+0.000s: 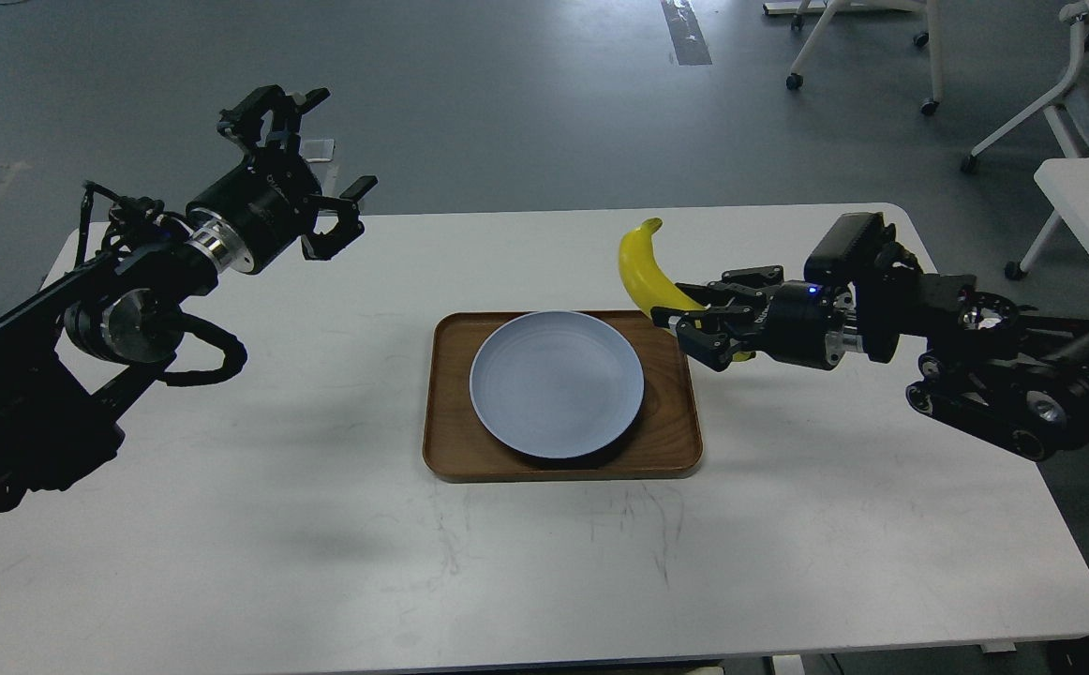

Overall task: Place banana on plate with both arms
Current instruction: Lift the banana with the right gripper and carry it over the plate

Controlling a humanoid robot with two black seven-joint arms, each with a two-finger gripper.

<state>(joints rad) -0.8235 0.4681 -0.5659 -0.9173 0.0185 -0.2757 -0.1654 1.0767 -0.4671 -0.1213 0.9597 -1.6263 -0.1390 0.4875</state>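
- While our right fingers (694, 328) are clenched around the lower end of the banana (643, 267), the fruit hangs clear of the worktop (226, 525), at the far right corner of the wooden tray (451, 450).
- Its long axis runs up and away from that grip, curving toward the stem tip at the top; the dark lower end is hidden behind the fingers.
- From the banana, the plate (556, 384) lies to the left and toward us, sitting on the tray with nothing on it.
- So we judge the coming move turns on that offset: carry the banana left and nearer, then lower it flat so its length crosses the plate's middle.
- Our right arm (976, 366) is plainly the nearer one and already has the load.
- Our left fingers (315, 187) are spread apart and grasp nothing, raised well away over the far left of the worktop.
- Reaching the banana's free upper end would take that arm a long sweep to the right.
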